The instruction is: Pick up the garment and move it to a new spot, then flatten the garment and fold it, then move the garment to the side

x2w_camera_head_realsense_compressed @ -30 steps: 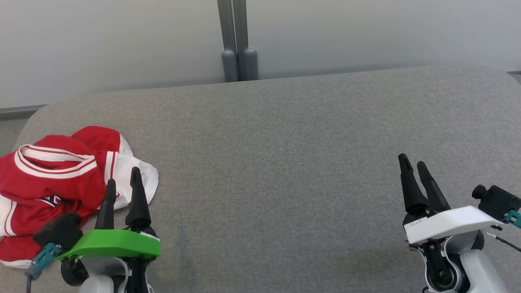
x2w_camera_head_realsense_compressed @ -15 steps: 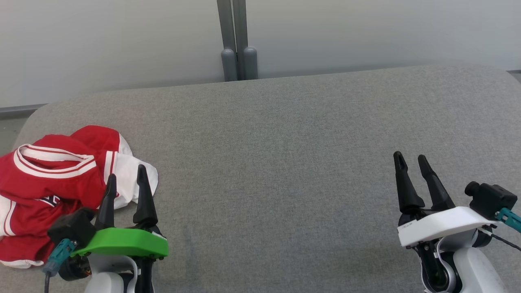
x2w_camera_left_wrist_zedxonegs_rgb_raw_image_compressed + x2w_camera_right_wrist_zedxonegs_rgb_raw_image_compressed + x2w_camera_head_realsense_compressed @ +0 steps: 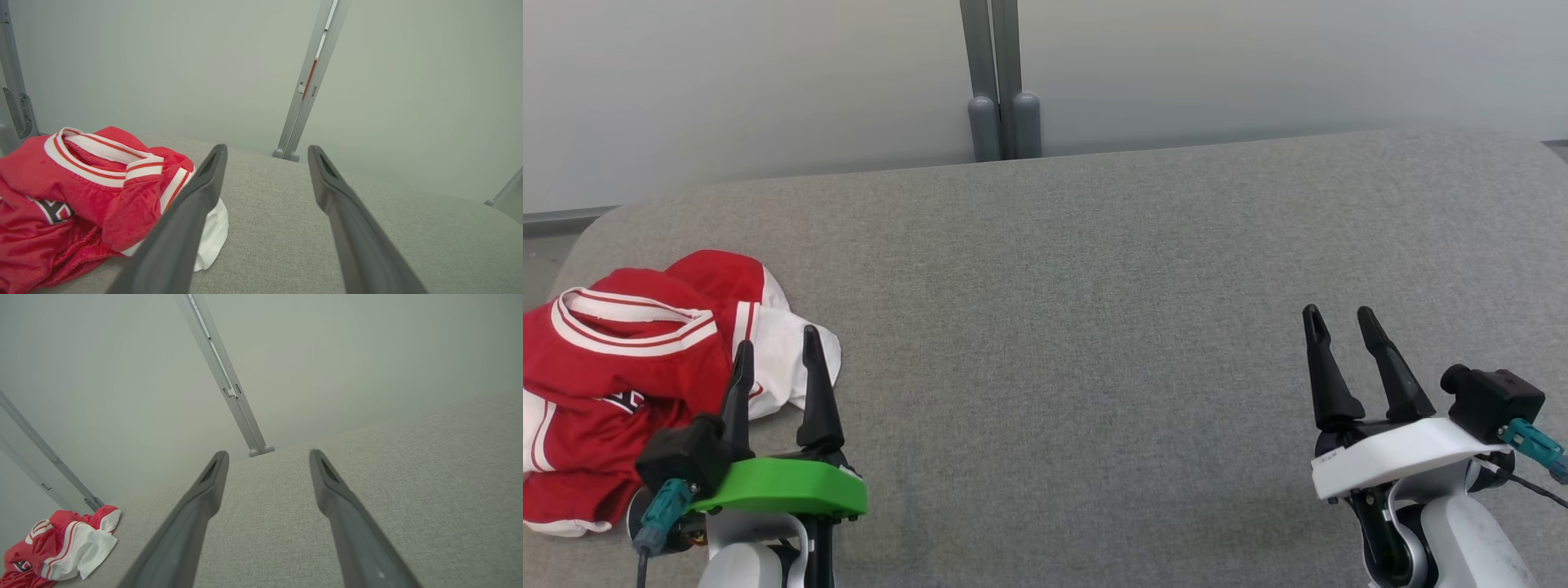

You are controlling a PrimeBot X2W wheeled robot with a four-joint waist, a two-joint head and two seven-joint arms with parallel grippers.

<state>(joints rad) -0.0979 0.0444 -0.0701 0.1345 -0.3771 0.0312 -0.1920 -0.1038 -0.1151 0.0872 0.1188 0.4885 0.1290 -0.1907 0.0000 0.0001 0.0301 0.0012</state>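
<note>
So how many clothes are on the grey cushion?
1: a crumpled red-and-white jersey at the left end of the grey fabric surface, beside the left hand. Its folds could hide something smaller.

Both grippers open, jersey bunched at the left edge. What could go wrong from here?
1. The crumpled red-and-white jersey lies in layers. The open left gripper beside it might pinch only the white flap and drag the rest.
2. The jersey sits near the left edge of the grey fabric-covered surface, so a nudge could slide it off.
</note>
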